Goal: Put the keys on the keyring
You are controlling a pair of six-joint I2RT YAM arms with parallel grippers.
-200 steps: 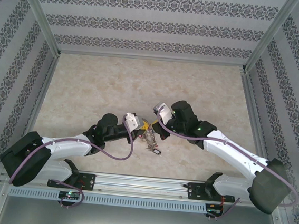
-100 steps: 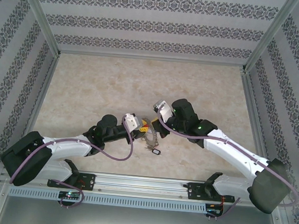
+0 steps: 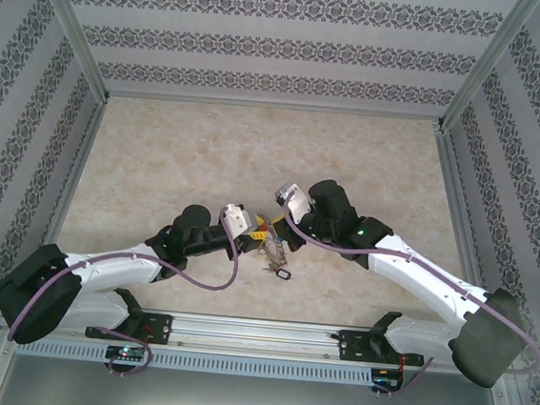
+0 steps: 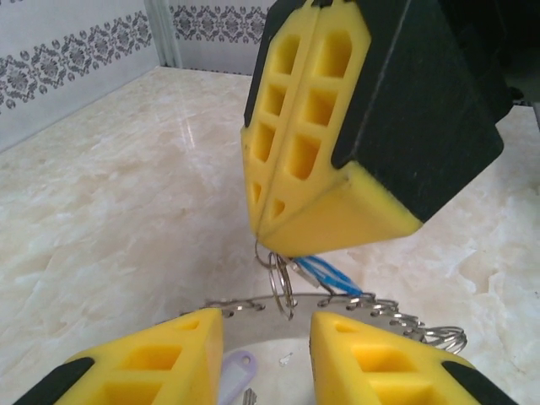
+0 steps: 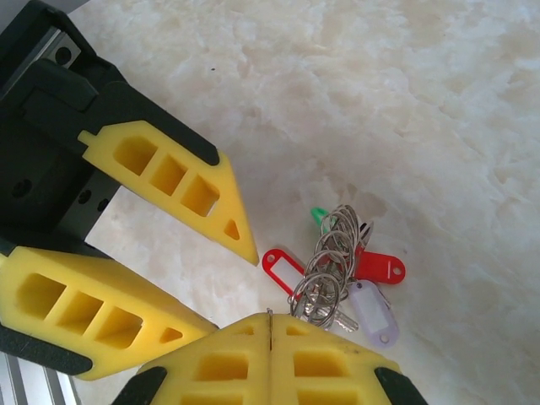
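Note:
The keyring (image 4: 350, 305) is a grey metal arc fringed with small rings, lying on the table below both grippers; from above it is a metal bundle (image 3: 273, 252). My right gripper (image 5: 270, 319) is shut on a thin split ring (image 4: 283, 285) that hangs from its tips over the keyring, with a blue tag (image 4: 327, 273) beside it. My left gripper (image 4: 266, 354) is open and faces that ring, with nothing between its fingers. In the right wrist view the stacked rings (image 5: 333, 253) carry red tags (image 5: 283, 268), a purple tag (image 5: 371, 309) and a green tag (image 5: 318, 216).
Both grippers meet over the near middle of the marble table (image 3: 208, 149), left (image 3: 260, 228) and right (image 3: 277, 234) almost touching. One tag (image 3: 283, 274) lies just nearer than the bundle. Patterned walls enclose the table on three sides.
My left gripper has opened from shut and drawn slightly back. The right gripper stays shut in the same place and the key bundle has barely shifted.

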